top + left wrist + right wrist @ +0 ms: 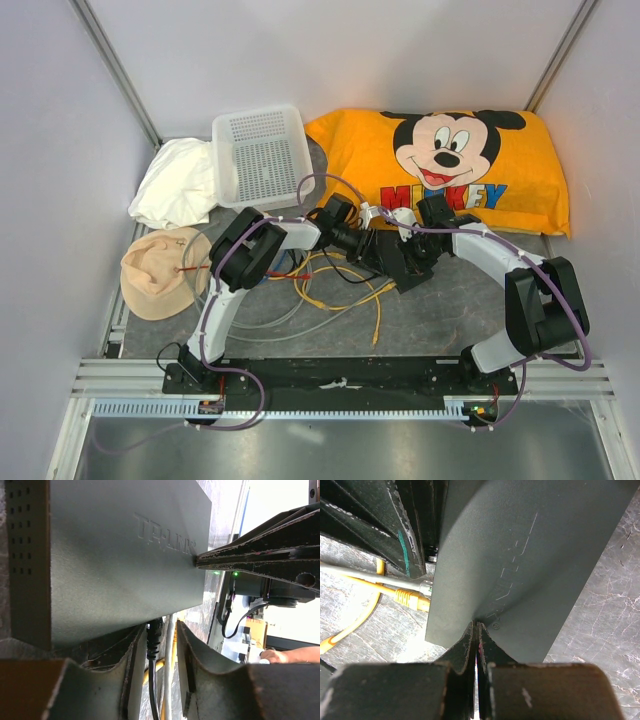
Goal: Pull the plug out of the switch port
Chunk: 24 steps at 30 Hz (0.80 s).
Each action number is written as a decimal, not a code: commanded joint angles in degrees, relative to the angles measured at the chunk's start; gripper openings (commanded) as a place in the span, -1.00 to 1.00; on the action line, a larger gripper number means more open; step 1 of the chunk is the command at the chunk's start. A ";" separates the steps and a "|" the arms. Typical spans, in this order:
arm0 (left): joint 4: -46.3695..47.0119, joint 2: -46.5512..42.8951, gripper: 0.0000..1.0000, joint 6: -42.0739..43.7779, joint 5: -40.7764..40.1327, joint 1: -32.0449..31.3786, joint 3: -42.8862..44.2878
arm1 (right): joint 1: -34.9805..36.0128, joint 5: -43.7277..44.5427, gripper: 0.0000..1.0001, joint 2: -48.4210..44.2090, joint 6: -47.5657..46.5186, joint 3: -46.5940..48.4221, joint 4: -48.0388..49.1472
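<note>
Left fingers [200,680] stand apart astride the black plug [153,632], not yet clamped on it. Its cable runs straight back between them from the edge of the switch [115,565], which sits mid-way across the table [440,320]. Right fingers [460,650], closed, press the broad logo face of the switch.

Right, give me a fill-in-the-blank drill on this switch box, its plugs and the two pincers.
1. The black box bears the raised brand name ____.
2. The left pincer straddles a plug coloured ____.
3. The right pincer, tips against the box, is ____.
4. Beside the grey plug in the box's edge sits a ____ one.

Missing words: TP-LINK; black; shut; yellow.
</note>
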 commanded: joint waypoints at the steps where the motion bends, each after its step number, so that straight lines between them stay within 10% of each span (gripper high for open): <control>1: -0.53 2.15 -0.30 0.21 -1.69 -0.88 1.01 | -0.01 1.43 -0.99 0.45 -0.71 0.70 0.84; 24: -4.30 4.53 -0.97 -2.08 -4.86 -0.70 3.64 | -0.01 1.78 -0.99 0.54 -1.06 0.09 1.37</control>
